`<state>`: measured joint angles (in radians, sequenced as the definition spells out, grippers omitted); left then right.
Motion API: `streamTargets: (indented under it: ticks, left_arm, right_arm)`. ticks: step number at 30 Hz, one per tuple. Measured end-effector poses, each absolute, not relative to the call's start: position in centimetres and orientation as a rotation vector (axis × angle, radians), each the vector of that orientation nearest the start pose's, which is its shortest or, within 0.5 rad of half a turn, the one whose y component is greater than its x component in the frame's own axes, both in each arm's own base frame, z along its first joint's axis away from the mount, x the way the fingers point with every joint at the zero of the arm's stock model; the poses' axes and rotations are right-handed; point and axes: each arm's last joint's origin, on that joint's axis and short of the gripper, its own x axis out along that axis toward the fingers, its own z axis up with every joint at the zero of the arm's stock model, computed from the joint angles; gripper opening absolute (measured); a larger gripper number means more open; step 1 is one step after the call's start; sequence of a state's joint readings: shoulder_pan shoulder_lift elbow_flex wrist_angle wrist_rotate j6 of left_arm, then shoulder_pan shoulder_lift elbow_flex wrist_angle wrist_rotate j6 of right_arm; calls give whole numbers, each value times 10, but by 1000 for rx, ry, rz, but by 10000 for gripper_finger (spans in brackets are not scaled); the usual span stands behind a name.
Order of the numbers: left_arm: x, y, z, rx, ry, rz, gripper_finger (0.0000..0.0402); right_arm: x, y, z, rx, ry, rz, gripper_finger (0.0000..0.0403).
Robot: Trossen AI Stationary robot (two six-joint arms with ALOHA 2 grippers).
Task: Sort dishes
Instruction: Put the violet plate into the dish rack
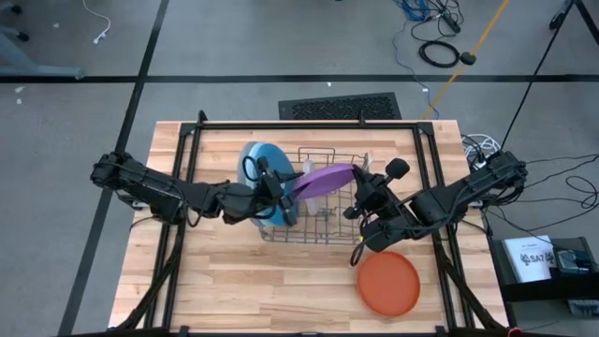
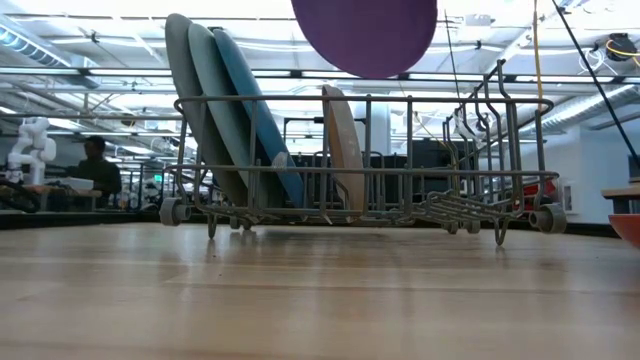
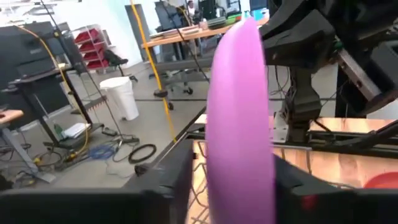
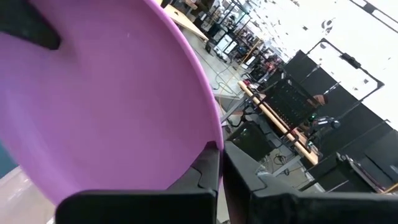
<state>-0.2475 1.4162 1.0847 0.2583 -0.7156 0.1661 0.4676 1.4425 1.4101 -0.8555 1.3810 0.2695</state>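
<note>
A purple plate [image 1: 326,176] is up in the air over the grey wire rack [image 1: 318,229], between my two grippers. It shows round at the top of the low view [image 2: 365,35]. My left gripper [image 1: 288,190] is closing on its left end. My right gripper [image 1: 359,180] is shut on its right end. Three larger blue and grey plates [image 2: 225,120] and a beige plate [image 2: 342,150] stand on edge in the rack's slots. An orange-red plate [image 1: 388,284] lies flat on the table at the near right. My left gripper is closing on the purple plate's left rim [image 3: 239,186] between its two fingers, one on each face, coming level from the table's left. The plate stands on edge and is lifted clear above the rack. My right gripper has the plate's right rim [image 4: 214,146] in the narrow gap between its two fingers, coming from the table's right. The plate's hollow face [image 4: 112,106] spreads out beyond the fingers.
The rack stands mid-table inside a black frame [image 1: 309,124]. Bare wood lies on the near left [image 1: 234,290]. The rack's right half [image 2: 460,190] holds no plates. A person [image 2: 95,165] sits in the room behind the table.
</note>
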Motion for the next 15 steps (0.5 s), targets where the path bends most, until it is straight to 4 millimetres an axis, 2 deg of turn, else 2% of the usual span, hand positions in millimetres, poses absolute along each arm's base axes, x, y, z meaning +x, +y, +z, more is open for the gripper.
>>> streamTargets:
  ticks: [4,5,11,15]
  left_arm:
    - [314,-58,334,238,122,512,35]
    - [314,-57,335,249,122,512,24]
    - [313,-57,336,348,151,498,23]
    - [314,-57,335,374,152,410,23]
  right_arm:
    - [261,104,360,-479,438,-866,0]
    - [261,105,360,-489,443,-858,0]
    - [255,118,359,-533,483,-746,16]
    - [252,128,358,-540,494,-671,74]
